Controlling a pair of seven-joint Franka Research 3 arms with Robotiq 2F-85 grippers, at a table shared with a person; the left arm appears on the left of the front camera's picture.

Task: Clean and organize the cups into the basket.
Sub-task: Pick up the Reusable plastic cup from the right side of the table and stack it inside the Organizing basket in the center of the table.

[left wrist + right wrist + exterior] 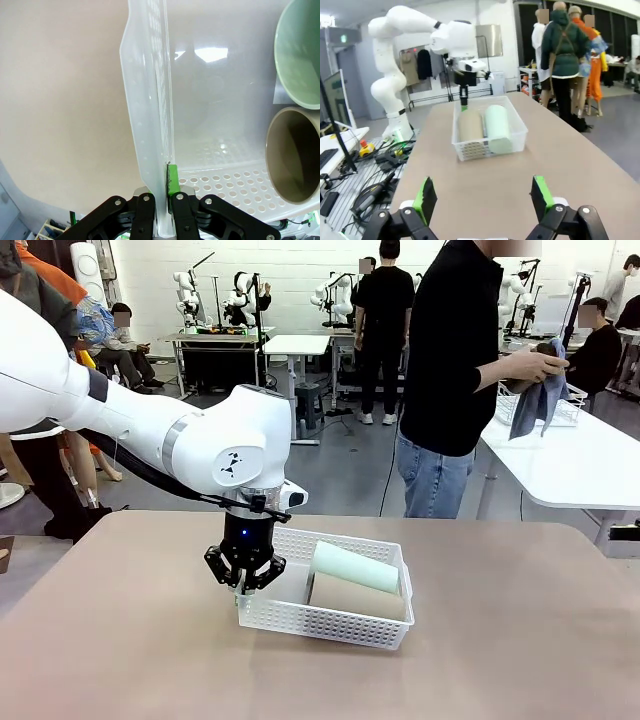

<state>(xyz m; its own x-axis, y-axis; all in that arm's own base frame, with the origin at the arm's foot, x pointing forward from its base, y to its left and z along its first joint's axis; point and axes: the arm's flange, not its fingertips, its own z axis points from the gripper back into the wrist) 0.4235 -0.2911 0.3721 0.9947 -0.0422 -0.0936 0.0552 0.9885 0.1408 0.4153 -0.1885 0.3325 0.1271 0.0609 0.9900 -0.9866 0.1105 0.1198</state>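
The white lattice basket (330, 623) sits mid-table. Two cups lie on their sides in it: a mint-green cup (356, 567) at the far side and a tan cup (357, 597) nearer me. My left gripper (241, 588) points straight down, shut on the basket's left wall. In the left wrist view the left gripper (167, 184) pinches the thin basket wall (150, 100), and the open mouths of the mint cup (300, 50) and the tan cup (295, 155) face me. My right gripper (482, 200) hangs open above the table, well short of the basket (487, 147).
A person (455, 360) stands beyond the far edge, hands working a blue cloth (540, 395) around something I cannot make out. A second white table (580, 465) stands at the right. Bare tabletop (520, 640) surrounds the basket.
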